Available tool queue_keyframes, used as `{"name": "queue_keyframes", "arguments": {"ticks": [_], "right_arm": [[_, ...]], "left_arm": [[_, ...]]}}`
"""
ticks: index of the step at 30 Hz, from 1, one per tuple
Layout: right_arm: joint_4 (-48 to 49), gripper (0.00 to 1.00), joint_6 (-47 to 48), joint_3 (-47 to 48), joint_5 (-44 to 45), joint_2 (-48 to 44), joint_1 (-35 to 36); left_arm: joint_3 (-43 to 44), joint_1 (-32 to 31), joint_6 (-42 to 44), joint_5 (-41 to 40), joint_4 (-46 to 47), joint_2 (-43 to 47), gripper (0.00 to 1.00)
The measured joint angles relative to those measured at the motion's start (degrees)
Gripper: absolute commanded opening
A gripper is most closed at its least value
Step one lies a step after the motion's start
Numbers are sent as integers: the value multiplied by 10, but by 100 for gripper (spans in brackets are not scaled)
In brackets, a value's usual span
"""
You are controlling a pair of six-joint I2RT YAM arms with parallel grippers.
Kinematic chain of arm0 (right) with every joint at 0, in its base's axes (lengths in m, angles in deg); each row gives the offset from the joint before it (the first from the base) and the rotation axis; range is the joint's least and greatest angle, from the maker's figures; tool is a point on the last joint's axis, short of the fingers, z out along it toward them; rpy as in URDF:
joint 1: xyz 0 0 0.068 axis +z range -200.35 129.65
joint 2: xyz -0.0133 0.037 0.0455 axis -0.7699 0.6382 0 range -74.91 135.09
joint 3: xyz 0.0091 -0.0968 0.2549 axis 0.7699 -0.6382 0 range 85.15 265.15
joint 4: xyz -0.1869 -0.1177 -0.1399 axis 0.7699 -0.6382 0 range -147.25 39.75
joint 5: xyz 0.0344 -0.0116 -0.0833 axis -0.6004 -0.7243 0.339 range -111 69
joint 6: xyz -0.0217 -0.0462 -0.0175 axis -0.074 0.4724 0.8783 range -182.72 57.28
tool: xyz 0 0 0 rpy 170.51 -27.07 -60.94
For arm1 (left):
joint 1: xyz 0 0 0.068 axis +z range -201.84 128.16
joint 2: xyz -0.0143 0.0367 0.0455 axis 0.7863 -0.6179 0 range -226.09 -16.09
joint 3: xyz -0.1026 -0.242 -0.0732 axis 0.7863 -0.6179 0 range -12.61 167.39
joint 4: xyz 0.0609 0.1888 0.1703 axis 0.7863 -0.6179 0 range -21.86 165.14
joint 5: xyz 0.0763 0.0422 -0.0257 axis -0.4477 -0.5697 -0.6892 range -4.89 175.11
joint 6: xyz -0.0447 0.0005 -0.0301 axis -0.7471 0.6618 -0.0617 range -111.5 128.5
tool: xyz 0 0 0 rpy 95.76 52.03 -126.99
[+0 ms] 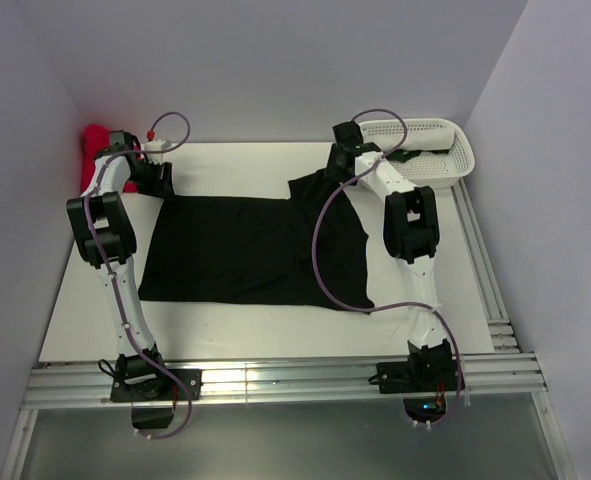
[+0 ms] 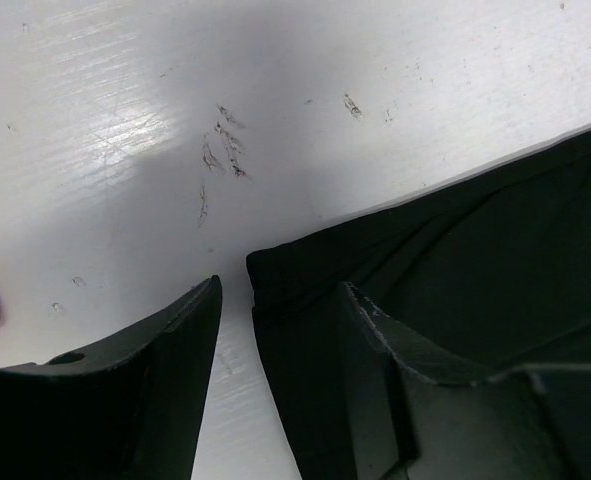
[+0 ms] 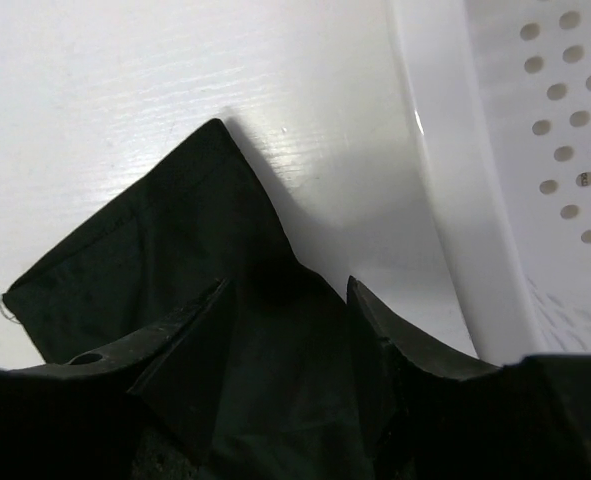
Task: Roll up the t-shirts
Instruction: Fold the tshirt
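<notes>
A black t-shirt [image 1: 245,250] lies spread flat on the white table, with its far right part bunched up. My left gripper [image 1: 160,180] is at the shirt's far left corner. In the left wrist view that corner [image 2: 305,280] lies between the open fingers of the gripper [image 2: 280,300], nearer the left finger. My right gripper [image 1: 337,170] is over the far right flap of the shirt. In the right wrist view its jaws [image 3: 287,290] stand open, with a raised fold of black fabric [image 3: 175,230] between them.
A white perforated basket [image 1: 455,165] stands at the back right, close beside the right gripper, its wall [image 3: 445,180] just right of the fingers. Something dark lies inside it. A red t-shirt [image 1: 95,140] is bunched in the back left corner. Metal rails run along the near and right table edges.
</notes>
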Motion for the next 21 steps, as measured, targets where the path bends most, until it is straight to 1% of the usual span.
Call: {"name": "queue_keyframes", "arguments": {"ticks": [9,10,12,13,15,17,18,19,21], "right_arm": [[-12,52,5,35,-4,31,1],[-13,50,5,35,-4,31,1],[-16,47,6,38,-3,31,1],[-16,45,6,39,-3,31,1],[-17,40,7,41,-3,31,1],[-17,35,7,42,-5,31,1],[-17,31,6,42,-5,31,1],[-17,26,7,42,-6,31,1],[-17,20,5,42,-7,31,1]], "left_arm": [[-5,0,-3,11,8,0,43],[-5,0,-3,13,8,0,40],[-5,0,-4,14,7,0,37],[-5,-1,-4,14,7,0,33],[-5,-2,-6,16,7,0,31],[-5,-2,-9,18,7,0,26],[-6,-3,-10,19,7,0,25],[-7,-3,-11,20,7,0,22],[-9,-4,-13,21,7,0,18]]}}
